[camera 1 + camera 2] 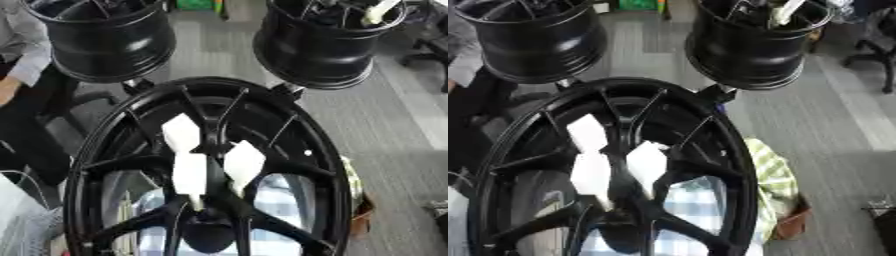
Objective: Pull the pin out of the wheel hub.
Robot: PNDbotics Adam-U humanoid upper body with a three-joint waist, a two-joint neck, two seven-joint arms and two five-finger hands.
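A large black wheel hub (105, 150) lies flat close in front of me and fills the lower half of both views. Three white block-shaped pieces sit among its spokes near the centre: one upper left (181, 132), one below it (190, 175) and one to the right (243, 161). I cannot tell which of them is the pin. Neither of my hands shows in either view.
Two more black wheel hubs hang behind, one at the upper left (109, 42) and one at the upper right (319, 47) with a white stick (381, 11) inside. A person's sleeve (22, 45) shows at the left edge. Checked cloth (773, 182) lies under the big hub.
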